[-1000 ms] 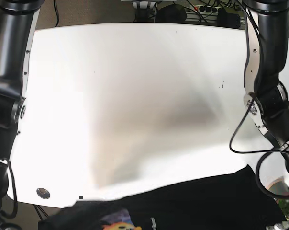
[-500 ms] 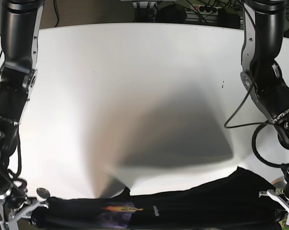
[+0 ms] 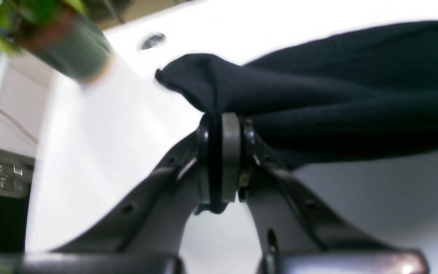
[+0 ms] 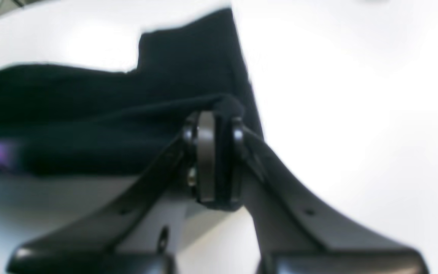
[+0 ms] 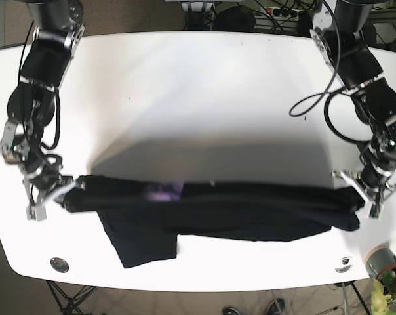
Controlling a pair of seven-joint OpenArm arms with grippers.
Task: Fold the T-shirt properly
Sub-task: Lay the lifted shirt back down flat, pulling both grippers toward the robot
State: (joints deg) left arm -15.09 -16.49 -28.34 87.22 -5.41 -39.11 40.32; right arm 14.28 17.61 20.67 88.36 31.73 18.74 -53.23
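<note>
The black T-shirt (image 5: 217, 210) is stretched out in a long band above the front of the white table (image 5: 198, 98), with a sleeve hanging toward the front left (image 5: 142, 246). A purple print shows near its middle (image 5: 164, 192). My left gripper (image 5: 370, 197) is shut on the shirt's right end; in the left wrist view the jaws (image 3: 222, 152) pinch bunched black cloth (image 3: 318, 99). My right gripper (image 5: 50, 197) is shut on the shirt's left end; the right wrist view shows its jaws (image 4: 211, 152) clamped on black cloth (image 4: 127, 121).
A potted plant (image 5: 385, 269) stands at the front right corner, also in the left wrist view (image 3: 51, 38). Two round grommets (image 5: 59, 264) (image 5: 344, 263) sit near the table's front edge. Cables and a power strip (image 5: 277, 13) lie behind the table.
Both grippers have moved away from the camera down toward the table, carrying the shirt with them. The shirt now is held stretched in the air over the table's front half instead of hanging at its edge.
</note>
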